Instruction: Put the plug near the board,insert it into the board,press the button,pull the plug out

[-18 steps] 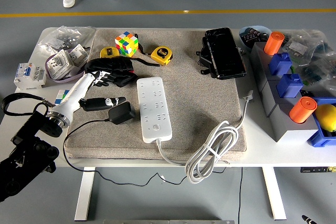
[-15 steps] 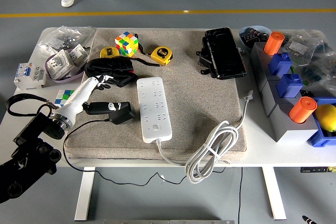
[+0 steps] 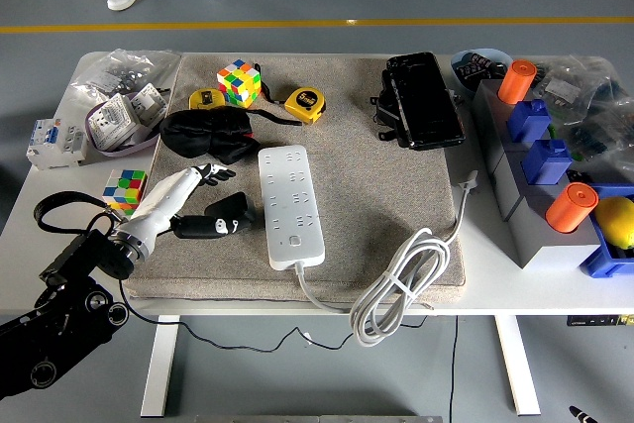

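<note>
Black plug (image 3: 230, 216) pinched in left hand (image 3: 188, 195) fingers | just beside power strip (image 3: 289, 205) left edge

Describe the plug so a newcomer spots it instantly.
Start at the white power strip lying lengthwise on the grey mat. Just left of it sits the plug, a black block under the left hand, trailing a thin black cable.

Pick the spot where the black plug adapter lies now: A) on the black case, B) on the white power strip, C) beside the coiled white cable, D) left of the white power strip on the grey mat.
D: the black plug adapter lies on the grey mat, just left of the white power strip, with the left hand at it.
</note>
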